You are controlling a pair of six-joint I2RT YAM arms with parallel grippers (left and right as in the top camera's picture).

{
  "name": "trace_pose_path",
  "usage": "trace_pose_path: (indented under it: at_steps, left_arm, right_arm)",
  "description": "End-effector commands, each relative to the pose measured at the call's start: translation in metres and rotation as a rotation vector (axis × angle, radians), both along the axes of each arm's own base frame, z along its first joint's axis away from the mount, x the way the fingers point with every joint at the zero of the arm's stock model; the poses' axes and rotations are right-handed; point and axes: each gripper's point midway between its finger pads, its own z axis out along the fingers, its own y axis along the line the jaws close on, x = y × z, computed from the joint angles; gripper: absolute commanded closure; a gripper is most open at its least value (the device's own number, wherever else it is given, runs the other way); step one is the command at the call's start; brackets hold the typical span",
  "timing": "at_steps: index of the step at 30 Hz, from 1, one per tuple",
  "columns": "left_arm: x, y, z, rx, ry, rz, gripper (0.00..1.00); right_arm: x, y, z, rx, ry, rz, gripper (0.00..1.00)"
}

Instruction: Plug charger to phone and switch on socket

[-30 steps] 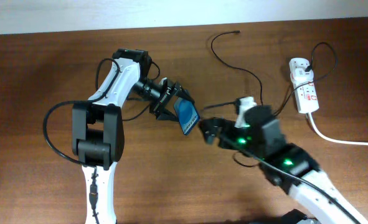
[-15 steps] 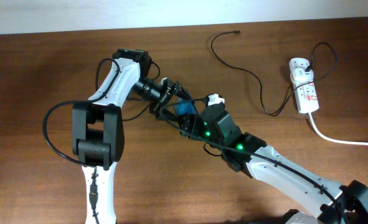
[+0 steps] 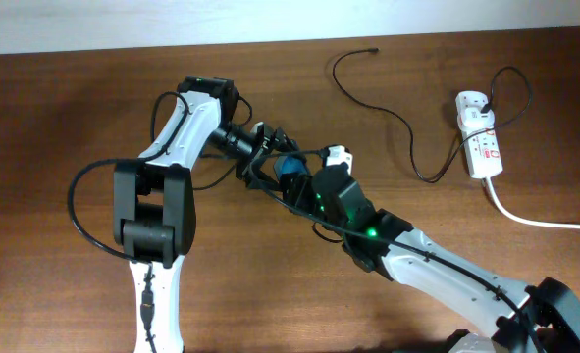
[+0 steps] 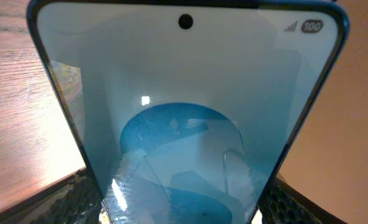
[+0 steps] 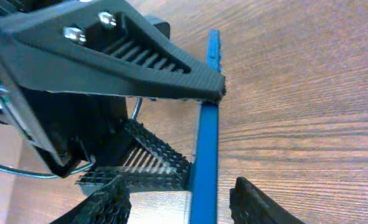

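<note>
My left gripper [image 3: 270, 162] is shut on the phone [image 3: 290, 168] and holds it on edge above the table's middle. The phone's cyan screen [image 4: 184, 112] fills the left wrist view, with the jaws at its lower corners. My right gripper [image 3: 299, 184] is open and straddles the phone's blue edge [image 5: 205, 155], one finger on each side [image 5: 179, 186], with a gap to both. The charger [image 3: 402, 123] lies loose at the back right, its black tip [image 3: 373, 49] free on the table. Its other end runs to the white socket [image 3: 479, 137] at the right.
The socket's thick white cord [image 3: 535, 218] runs off the right edge. The left gripper's black finger [image 5: 121, 56] crosses the top of the right wrist view, close above the right fingers. The wooden table [image 3: 54, 118] is bare on the left.
My right arm has swung left, from beside the phone to over it, and now covers much of it. The left arm has stayed put with the phone.
</note>
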Motion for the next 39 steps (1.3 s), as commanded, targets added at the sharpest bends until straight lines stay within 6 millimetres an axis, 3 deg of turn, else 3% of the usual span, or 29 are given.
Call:
trace_pose_path:
  at_steps: [1, 11, 26, 33, 36, 39]
  left_arm:
    - [0.006, -0.005, 0.008, -0.045, -0.03, -0.001, 0.34]
    - [0.001, -0.017, 0.005, -0.04, -0.059, -0.039, 0.33]
    - [-0.001, -0.019, 0.002, -0.02, -0.07, -0.055, 0.31]
    - [-0.001, -0.02, 0.001, -0.02, -0.07, -0.056, 0.18]
    - [-0.001, -0.02, 0.002, -0.02, -0.07, -0.056, 0.01]
    - [-0.001, -0.019, 0.001, -0.02, -0.07, -0.055, 0.01]
  right_arm:
    - [0.003, 0.003, 0.001, 0.0, -0.006, -0.008, 0.48]
    - [0.003, 0.003, -0.003, 0.019, 0.019, -0.029, 0.58]
    - [0.0, 0.003, -0.005, 0.022, 0.039, -0.032, 0.86]
    - [0.0, 0.003, -0.006, 0.024, 0.041, -0.03, 0.94]
    - [0.0, 0.003, -0.006, 0.023, 0.041, -0.031, 0.94]
    - [0.001, 0.003, -0.005, 0.024, 0.041, -0.032, 0.94]
